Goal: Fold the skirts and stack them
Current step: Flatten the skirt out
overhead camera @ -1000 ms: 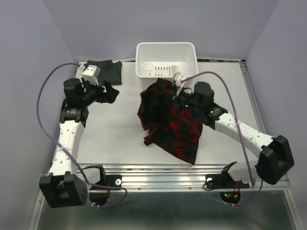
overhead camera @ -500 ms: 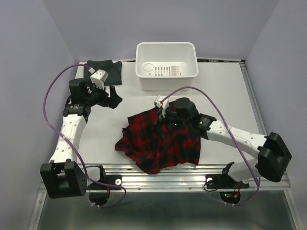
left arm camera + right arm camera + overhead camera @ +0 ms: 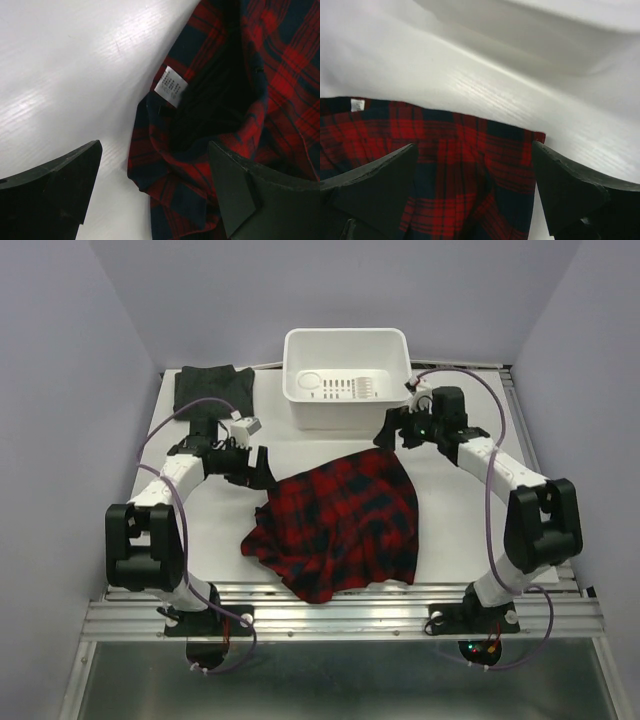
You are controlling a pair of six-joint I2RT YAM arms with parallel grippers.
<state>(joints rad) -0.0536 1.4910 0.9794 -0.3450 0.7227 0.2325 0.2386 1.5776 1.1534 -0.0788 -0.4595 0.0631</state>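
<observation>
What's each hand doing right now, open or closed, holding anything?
Left hand: open, empty, over the plaid skirt edge.
Right hand: open, empty, over the same skirt.

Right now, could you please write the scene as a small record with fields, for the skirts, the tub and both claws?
white tub: far centre, nothing visible inside
plaid skirt: unfolded, rumpled, in front of tub
grey skirt: flat, far left corner, apart from plaid
left claw: open, over plaid skirt's left edge, holding nothing
right claw: open, over its far edge, holding nothing
</observation>
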